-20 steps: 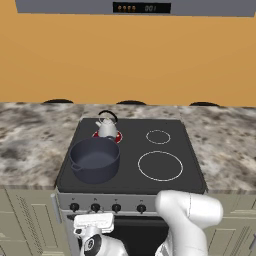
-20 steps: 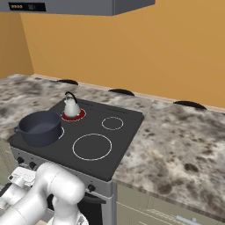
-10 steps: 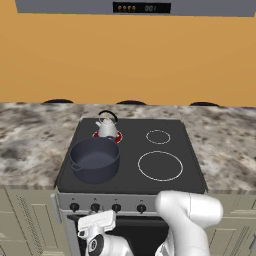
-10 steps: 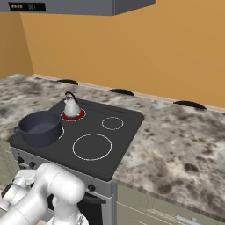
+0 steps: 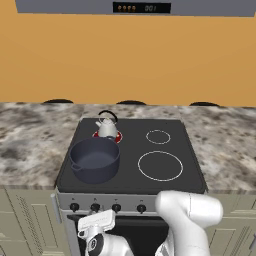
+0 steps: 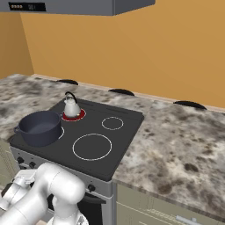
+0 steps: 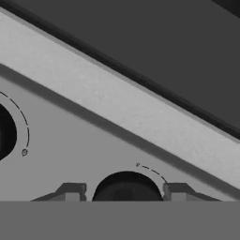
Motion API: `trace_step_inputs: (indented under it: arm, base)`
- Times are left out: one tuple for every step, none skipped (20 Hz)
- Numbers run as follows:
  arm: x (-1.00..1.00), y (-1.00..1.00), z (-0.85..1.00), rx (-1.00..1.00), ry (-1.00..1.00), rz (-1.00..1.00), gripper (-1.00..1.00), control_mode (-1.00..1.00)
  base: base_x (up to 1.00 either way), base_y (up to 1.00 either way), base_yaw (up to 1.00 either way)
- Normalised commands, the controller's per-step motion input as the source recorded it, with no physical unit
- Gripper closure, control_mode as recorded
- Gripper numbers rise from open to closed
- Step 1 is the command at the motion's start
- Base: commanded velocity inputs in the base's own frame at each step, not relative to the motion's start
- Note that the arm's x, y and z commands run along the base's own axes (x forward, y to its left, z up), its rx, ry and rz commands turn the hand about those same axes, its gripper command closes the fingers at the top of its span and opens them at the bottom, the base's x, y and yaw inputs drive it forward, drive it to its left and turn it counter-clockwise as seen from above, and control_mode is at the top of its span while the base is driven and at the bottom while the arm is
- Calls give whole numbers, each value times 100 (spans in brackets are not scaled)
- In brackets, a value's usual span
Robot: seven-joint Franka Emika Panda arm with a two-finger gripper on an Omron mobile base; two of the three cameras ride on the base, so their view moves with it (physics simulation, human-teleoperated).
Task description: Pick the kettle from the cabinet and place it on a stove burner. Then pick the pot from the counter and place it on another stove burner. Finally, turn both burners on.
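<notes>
The small silver-grey kettle [image 5: 107, 127] stands on a red-glowing back burner of the flat black glass cooktop [image 5: 165, 137]; the wide dark navy pot [image 5: 95, 160] sits just in front, hiding its own ring. Low at the stove's front, the two-finger gripper [image 7: 125, 191] has its tips standing apart either side of a round black knob [image 7: 125, 188], contact unclear, its lower half cut off.

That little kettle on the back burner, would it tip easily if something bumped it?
Probably not easily: the kettle has a cone body, widest at its base. Its tall arched handle might catch a knock, though. On the smooth glass cooktop it would likely slide rather than topple. It looks small and light.
</notes>
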Motion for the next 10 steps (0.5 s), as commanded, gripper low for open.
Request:
trace_step_inputs:
  arm:
    - [-6,0,0,0,0,0,-100,-100]
    - [-14,0,0,0,-1,0,-100,-100]
    - [-14,0,0,0,-2,0,-100,-100]
    - [-26,0,0,0,-6,0,-100,-100]
    - [-25,0,0,0,-4,0,-100,-100]
    - [-27,0,0,0,-6,0,-100,-100]
    - [-24,3,0,0,-3,0,-100,-100]
    - [-25,11,0,0,-4,0,-100,-100]
    - [-22,12,0,0,-4,0,-100,-100]
    - [-21,14,0,0,-8,0,-100,-100]
  base:
    - [0,0,0]
    - [0,0,0]
    - [0,0,0]
    - [0,0,0]
    - [0,0,0]
    - [0,0,0]
    - [0,0,0]
    - [0,0,0]
    - [0,0,0]
    - [0,0,0]
